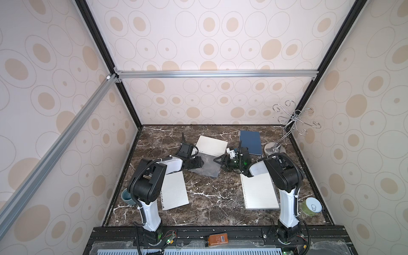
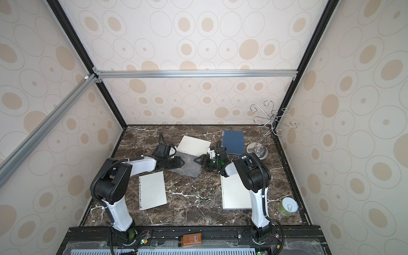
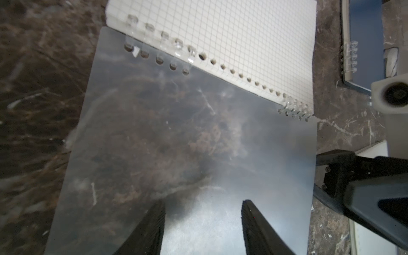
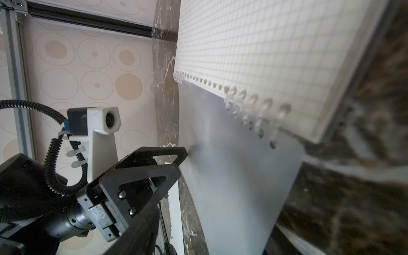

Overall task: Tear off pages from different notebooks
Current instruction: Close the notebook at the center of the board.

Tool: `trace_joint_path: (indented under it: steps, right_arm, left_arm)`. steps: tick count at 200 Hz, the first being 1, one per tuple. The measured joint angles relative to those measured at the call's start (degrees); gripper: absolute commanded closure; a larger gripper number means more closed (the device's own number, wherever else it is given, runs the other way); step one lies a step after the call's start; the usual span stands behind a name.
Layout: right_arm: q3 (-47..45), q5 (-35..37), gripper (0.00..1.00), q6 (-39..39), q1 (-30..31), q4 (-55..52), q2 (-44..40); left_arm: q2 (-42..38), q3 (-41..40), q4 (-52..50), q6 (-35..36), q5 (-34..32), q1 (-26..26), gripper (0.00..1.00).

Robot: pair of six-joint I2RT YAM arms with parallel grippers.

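1. Mid-surface, the small notebook lies open. Its grid pages sit at about 12 o'clock from both grippers, and its clear cover is spread toward 6 o'clock beneath them.
2. The binding runs roughly from 9 to 3 o'clock between cover and pages. Tearing off a page would probably mean pulling it toward 12 o'clock, away from the rings.
3. The left gripper stands with jaws apart and holds nothing. Its tips are at the cover's 9 o'clock side and appear to touch it.
4. The right gripper, likewise parted and empty, sits at the cover's 3 o'clock edge and looks slightly nearer the pages.
5. From the open notebook, a loose page lies at 7 o'clock, the dark-blue notebook at 2 o'clock and the larger notebook at 5 o'clock.
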Motion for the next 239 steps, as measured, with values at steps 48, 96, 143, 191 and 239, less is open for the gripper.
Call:
trace_joint_path:
  steps: [48,96,143,191,239]
  right_arm:
    - [-2.8,-0.4,0.35,6.6,0.9,6.0,0.0]
    - [-2.4,-0.5,0.35,10.4,1.0,6.7,0.0]
    - [2.8,-1.3,0.35,12.1,1.2,5.8,0.0]
    - [7.9,-1.4,0.35,12.1,0.6,3.8,0.0]
    - [13.9,-0.8,0.34,9.5,-1.6,-2.8,0.0]
  left_arm:
    - [-10.3,-0.3,-2.6,-0.7,-0.3,0.0,0.39]
    - [-22.9,1.6,-1.9,-1.0,-2.5,0.2,0.37]
    - [-24.1,1.5,-3.4,-1.0,-4.2,0.2,0.38]
    - [-24.1,1.0,-3.8,-1.0,-5.1,0.3,0.38]
    - [-24.1,1.0,-3.8,-1.0,-5.2,0.3,0.38]
